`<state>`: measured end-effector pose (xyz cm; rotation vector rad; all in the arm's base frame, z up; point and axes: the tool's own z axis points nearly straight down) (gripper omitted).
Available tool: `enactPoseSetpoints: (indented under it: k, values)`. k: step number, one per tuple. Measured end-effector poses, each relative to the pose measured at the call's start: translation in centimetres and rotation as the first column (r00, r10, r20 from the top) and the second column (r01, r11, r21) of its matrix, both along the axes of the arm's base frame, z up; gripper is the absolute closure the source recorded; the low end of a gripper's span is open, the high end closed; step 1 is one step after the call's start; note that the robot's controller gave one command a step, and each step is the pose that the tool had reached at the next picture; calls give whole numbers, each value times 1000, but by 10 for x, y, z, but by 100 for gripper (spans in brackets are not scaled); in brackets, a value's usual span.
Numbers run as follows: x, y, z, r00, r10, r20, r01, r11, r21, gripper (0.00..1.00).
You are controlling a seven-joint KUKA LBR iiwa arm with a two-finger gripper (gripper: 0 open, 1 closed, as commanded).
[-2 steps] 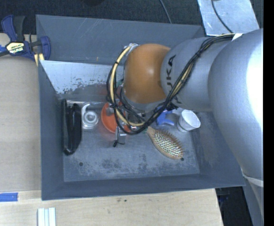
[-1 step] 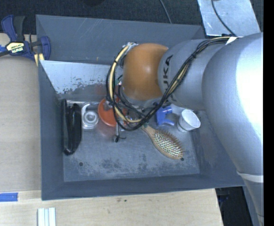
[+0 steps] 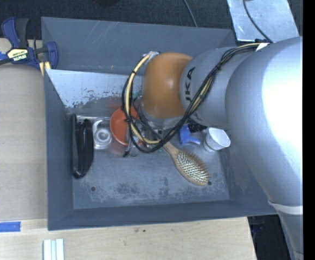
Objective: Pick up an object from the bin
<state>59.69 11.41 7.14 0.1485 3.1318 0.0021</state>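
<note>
Camera view from above: the arm comes in from the right, and its orange wrist cover (image 3: pixel 165 85) and looped cables (image 3: pixel 129 99) hang over the middle of the grey metal bin (image 3: pixel 146 199). They hide most of the gripper (image 3: pixel 131 141) — whether it is released or clenched cannot be told.

What shows of the gripper's dark lower end sits at the right edge of an orange-red rounded object (image 3: pixel 118 124), which lies left of centre near the bin's back wall. No gap is visible between them, though contact cannot be confirmed. That object is the nearest candidate, and it lies to the gripper's left in this view, so any correction would probably be a small shift that way.

Just left of it is a silvery round cap-like piece (image 3: pixel 102 136), and further left a long black object (image 3: pixel 81 148) runs front to back. On the other side a wooden hairbrush with an oval bristle head (image 3: pixel 192 167) lies slanted, its handle pointing up under the cables — near enough to be nudged. A small blue item (image 3: pixel 187 137) and a white cup-shaped piece (image 3: pixel 218 140) sit by the arm.
</note>
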Motion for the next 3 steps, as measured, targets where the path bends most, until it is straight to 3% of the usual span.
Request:
enactPoseSetpoints:
  k: [3]
  values:
    - [0,0,19,1000,1,1,-1,1000,0,100]
